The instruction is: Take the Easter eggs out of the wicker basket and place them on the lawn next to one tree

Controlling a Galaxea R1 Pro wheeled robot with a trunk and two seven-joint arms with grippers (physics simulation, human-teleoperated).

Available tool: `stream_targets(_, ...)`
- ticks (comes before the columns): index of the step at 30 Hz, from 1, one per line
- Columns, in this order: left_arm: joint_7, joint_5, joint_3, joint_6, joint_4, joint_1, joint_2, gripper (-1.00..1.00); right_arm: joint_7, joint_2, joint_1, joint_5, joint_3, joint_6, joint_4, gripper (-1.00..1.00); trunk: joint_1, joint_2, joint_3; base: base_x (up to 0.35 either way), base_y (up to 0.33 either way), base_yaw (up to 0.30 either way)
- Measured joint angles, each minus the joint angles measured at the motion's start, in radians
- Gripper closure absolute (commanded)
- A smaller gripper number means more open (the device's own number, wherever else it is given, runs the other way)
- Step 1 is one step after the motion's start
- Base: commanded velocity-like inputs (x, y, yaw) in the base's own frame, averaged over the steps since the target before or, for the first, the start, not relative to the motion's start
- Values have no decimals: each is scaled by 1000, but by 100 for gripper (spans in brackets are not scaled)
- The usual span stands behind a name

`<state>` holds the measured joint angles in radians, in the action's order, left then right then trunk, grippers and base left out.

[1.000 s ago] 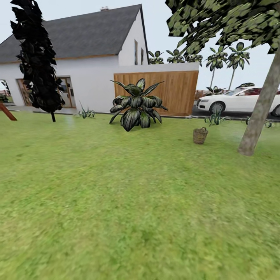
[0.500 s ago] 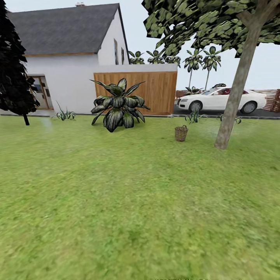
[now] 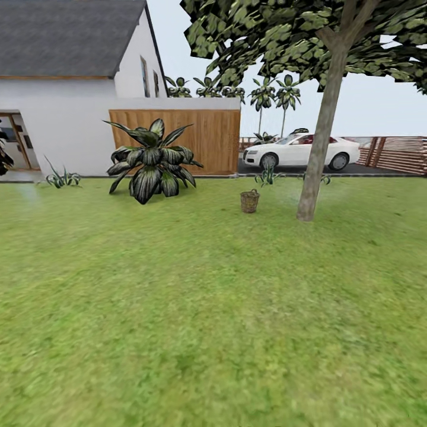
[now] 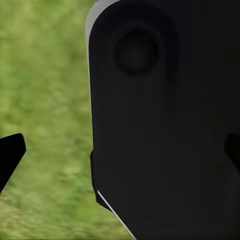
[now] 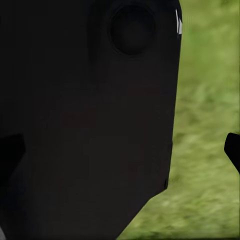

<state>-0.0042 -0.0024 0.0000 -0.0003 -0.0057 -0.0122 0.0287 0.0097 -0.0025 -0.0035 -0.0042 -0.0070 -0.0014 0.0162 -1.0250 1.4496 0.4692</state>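
Open lawn (image 3: 196, 308) ahead; tree (image 3: 314, 172) close beside wicker basket (image 3: 249, 201).

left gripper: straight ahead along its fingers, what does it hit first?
Likely the dark robot body panel directly ahead of the left gripper; the lawn lies beyond it. Depth is unclear.

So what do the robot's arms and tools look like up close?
In both wrist views they are matte black. Each fingertip shows as a dark, flat, blunt piece at the picture's edge. A big black body with rounded corners has a round dimple near one end and a thin pale edge line. The right wrist view shows the same shape. No cables or markings are visible.
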Motion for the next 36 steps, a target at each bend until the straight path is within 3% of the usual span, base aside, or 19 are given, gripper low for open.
stream_targets(10,0,0,0,0,0,0,0,-100,0,3,0,1,2,1,-2,-100,0,0,0,0,0,-210)
stream_targets(28,-6,0,-2,-1,0,0,-1,-100,0,25,0,1,3,1,-15,-100,0,0,0,2,0,-10)
stream_targets(36,-10,-4,-8,-24,-1,0,-1,-100,0,26,-1,1,1,0,-15,-100,1,0,0,232,11,0)
